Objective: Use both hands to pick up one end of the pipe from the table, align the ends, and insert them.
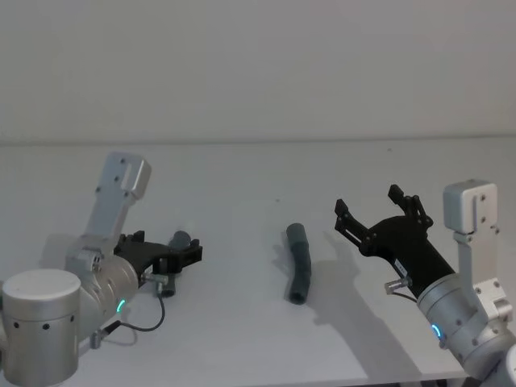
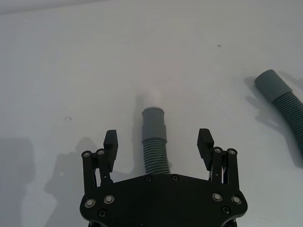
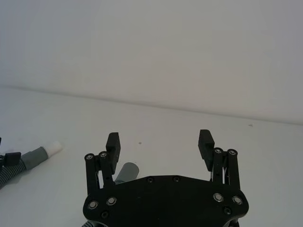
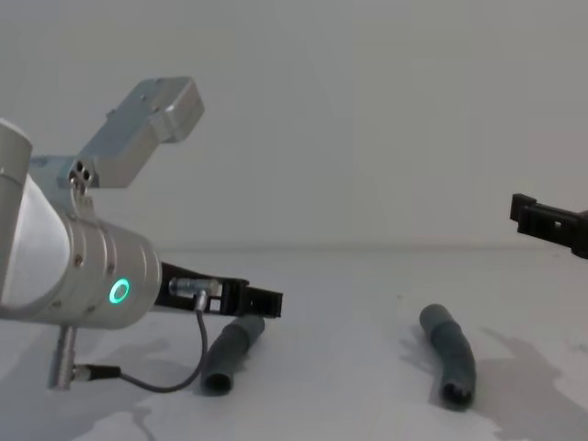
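My left gripper sits low over the table on my left side, its fingers spread wide and straddling one pipe piece without pinching it. That piece lies flat on the surface between the fingers, with its white plug tip pointing away from the palm. The second pipe piece, slightly curved, lies near the middle of the table, well apart from the first, and I can make out its smooth grey cuff. My right gripper hangs above the table just to the right of that second piece, its claw wide and holding nothing.
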Available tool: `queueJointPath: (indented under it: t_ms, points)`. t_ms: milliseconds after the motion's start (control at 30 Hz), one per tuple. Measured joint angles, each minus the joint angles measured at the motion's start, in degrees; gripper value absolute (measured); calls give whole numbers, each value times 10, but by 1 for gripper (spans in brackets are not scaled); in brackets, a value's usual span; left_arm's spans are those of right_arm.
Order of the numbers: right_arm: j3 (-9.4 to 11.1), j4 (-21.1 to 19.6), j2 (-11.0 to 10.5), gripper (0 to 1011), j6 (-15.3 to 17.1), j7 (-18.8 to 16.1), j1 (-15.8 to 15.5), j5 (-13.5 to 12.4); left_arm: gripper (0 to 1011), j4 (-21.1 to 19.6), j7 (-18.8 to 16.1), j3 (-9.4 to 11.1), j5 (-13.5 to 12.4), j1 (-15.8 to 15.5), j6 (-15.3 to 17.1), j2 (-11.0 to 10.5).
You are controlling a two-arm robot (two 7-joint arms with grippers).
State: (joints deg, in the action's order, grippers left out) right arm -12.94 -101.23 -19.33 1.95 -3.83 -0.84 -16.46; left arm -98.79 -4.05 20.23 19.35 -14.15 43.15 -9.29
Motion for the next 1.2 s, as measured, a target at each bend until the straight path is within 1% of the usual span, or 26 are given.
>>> queueJointPath:
  t_ms: [200,400,667,933,1200]
  points:
    - [0,0,0,1004,0,0,0,0,1001,14,6,-3,1,-3,0,3]
    - [0,0,0,1004,0,0,0,0,1001,27,14,-2,1,-10,-2,3]
    - [0,0,0,1004,0,0,0,0,1001,46,31,11,-6,-27,-1,1]
    - [0,0,0,1004,0,0,0,0,1001,73,50,31,-19,-53,9,-5]
    - [0,0,0,1004,0,0,0,0,1001,89,60,45,-31,-70,19,-9]
